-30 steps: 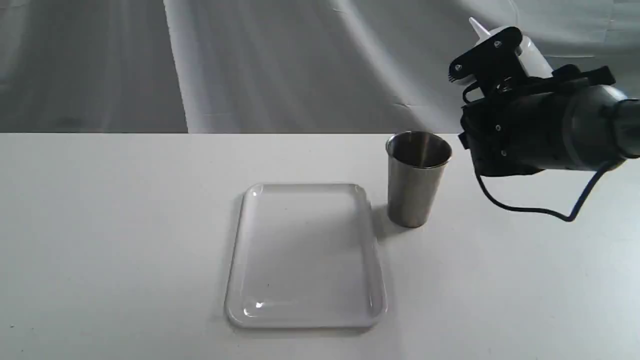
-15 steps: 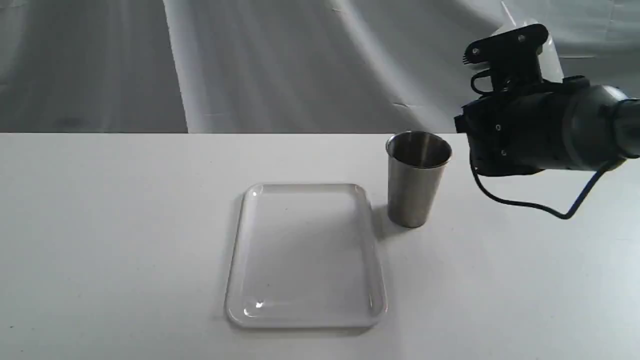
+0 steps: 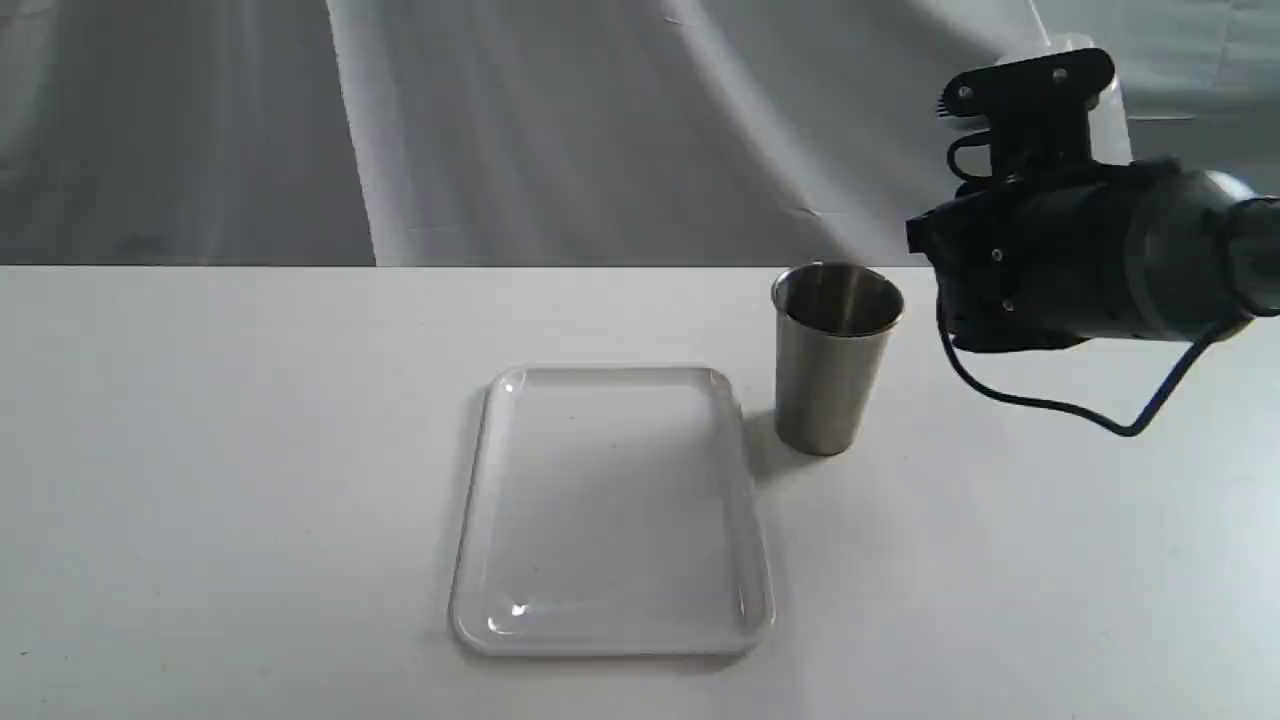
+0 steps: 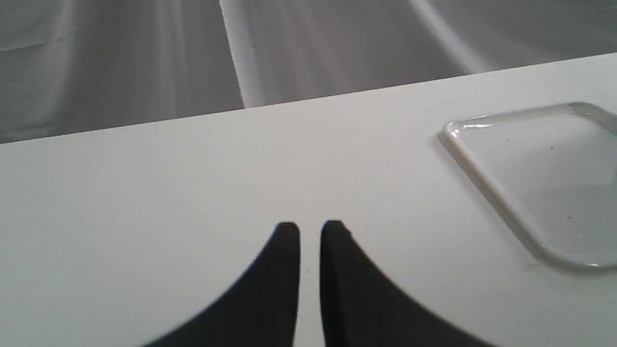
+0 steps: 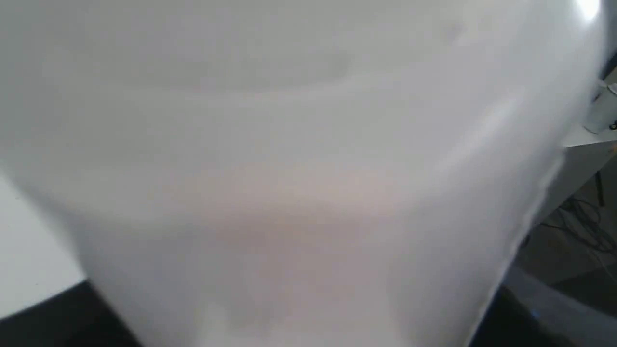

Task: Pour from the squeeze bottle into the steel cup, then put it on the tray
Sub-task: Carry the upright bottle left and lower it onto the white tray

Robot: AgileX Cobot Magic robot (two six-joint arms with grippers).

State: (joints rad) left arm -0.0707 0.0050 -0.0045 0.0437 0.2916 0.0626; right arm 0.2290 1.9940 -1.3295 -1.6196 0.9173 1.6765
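The steel cup (image 3: 838, 355) stands upright on the white table, just right of the tray's far corner. The white glossy tray (image 3: 612, 640) lies flat mid-table with nothing on it; its corner (image 4: 487, 185) also shows in the left wrist view. My right gripper (image 3: 1050, 85) is raised above and to the right of the cup, shut on the squeeze bottle (image 3: 1113, 105). The bottle is near upright and mostly hidden behind the black finger. Its whitish wall (image 5: 308, 168) fills the right wrist view. My left gripper (image 4: 310, 226) hovers low over the table left of the tray, shut and holding nothing.
A grey draped cloth (image 3: 600, 130) hangs behind the table's far edge. A black cable (image 3: 1060, 408) loops down from the right wrist over the table beside the cup. The table's right edge (image 5: 585, 140) and floor cables show past the bottle.
My right gripper has rotated the bottle from leaning with its nozzle toward the cup side back to near upright. It turned in place. Cup, tray and left gripper stayed put.
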